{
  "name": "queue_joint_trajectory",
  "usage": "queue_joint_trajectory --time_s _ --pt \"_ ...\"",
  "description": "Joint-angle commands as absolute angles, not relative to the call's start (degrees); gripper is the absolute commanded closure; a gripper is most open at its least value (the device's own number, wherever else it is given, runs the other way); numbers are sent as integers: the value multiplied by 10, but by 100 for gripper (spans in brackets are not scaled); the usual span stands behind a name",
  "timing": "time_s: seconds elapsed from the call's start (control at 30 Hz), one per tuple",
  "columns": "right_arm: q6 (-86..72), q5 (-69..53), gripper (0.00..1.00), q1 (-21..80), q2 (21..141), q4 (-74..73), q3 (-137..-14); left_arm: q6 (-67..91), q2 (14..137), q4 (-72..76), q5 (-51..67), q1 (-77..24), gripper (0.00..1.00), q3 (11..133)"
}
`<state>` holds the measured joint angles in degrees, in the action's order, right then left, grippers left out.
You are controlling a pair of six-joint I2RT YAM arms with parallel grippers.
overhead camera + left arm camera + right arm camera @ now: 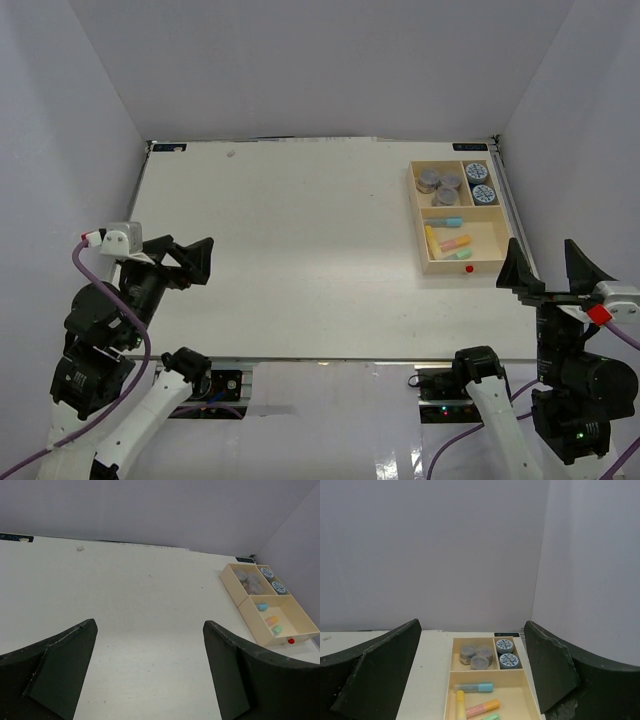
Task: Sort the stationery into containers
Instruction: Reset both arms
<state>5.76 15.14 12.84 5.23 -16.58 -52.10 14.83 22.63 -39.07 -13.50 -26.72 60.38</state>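
Note:
The light wooden tray (415,210) sits at the back right of the white table. Its small back sections hold three grey rolls (438,183) and two blue-and-white rolls (479,182). Its larger near section holds blue (447,222), yellow (431,240), orange (456,242) and green (459,254) markers. My left gripper (190,258) is open and empty above the table's near left, far from the tray (252,622). My right gripper (545,268) is open and empty, just near and right of the tray (448,672). The right wrist view shows the grey rolls (476,656) and blue-and-white rolls (506,653).
A small red object (468,268) lies against the tray's near outer wall. Grey walls close the table at the back, left and right. A small speck (232,154) lies near the back edge.

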Motion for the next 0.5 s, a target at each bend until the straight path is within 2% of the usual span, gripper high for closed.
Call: queue_joint_trajectory --time_s 0.0,0.47 --pt "62 136 10 132 53 -142 -515 170 219 -402 -135 -264 2 591" --pt "65 126 10 133 48 -143 -510 179 233 -384 -117 -264 2 564"
